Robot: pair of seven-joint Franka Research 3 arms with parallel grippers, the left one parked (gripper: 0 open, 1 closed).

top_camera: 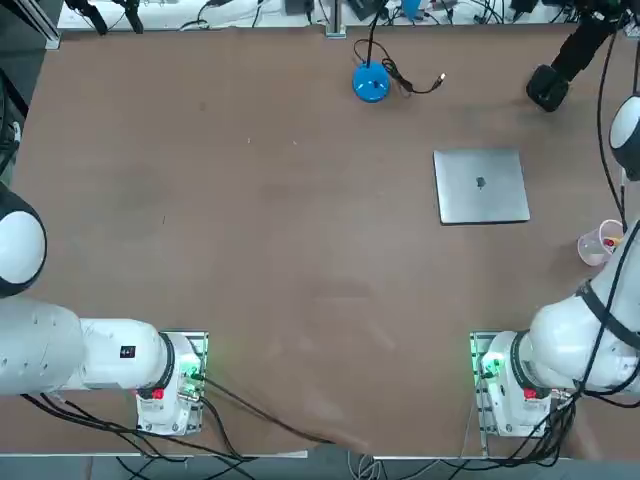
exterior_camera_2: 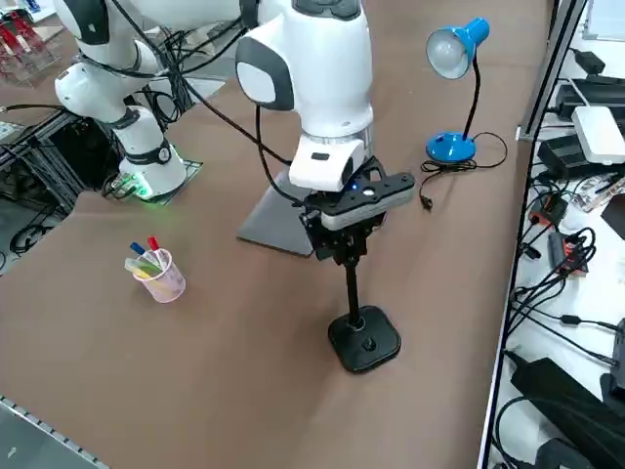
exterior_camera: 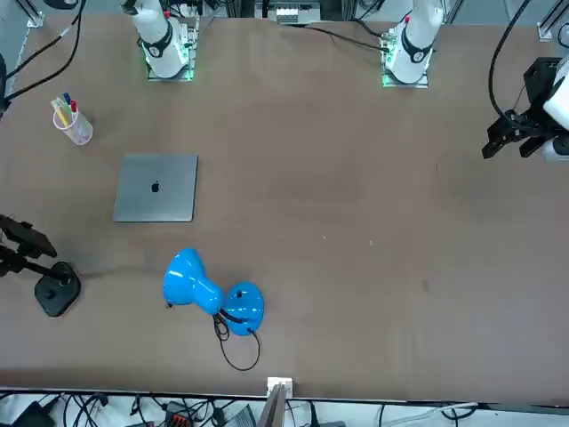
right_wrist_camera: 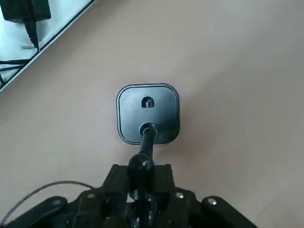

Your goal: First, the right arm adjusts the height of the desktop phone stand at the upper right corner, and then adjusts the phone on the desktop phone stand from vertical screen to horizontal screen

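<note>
The desktop phone stand [exterior_camera_2: 364,340] stands near the table's far right corner, a dark base with a thin pole [exterior_camera_2: 350,285] rising from it. A black holder sits at the pole's top, with no phone to be seen. My right gripper [exterior_camera_2: 342,220] hangs straight down from the white right arm [exterior_camera_2: 317,68] and is shut on the holder. The right wrist view looks down the pole onto the base [right_wrist_camera: 148,114], with the holder's ball joint [right_wrist_camera: 141,165] close up. In the top view the base [top_camera: 547,88] shows with a dark shape running from it toward the top right corner.
A silver laptop [top_camera: 481,186] lies closed toward the table's middle. A blue desk lamp [top_camera: 371,82] with a loose cable stands at the far edge. A clear cup of pens [top_camera: 600,243] sits near the right edge. Cables and power bricks [exterior_camera_2: 576,244] lie beyond the table's far edge.
</note>
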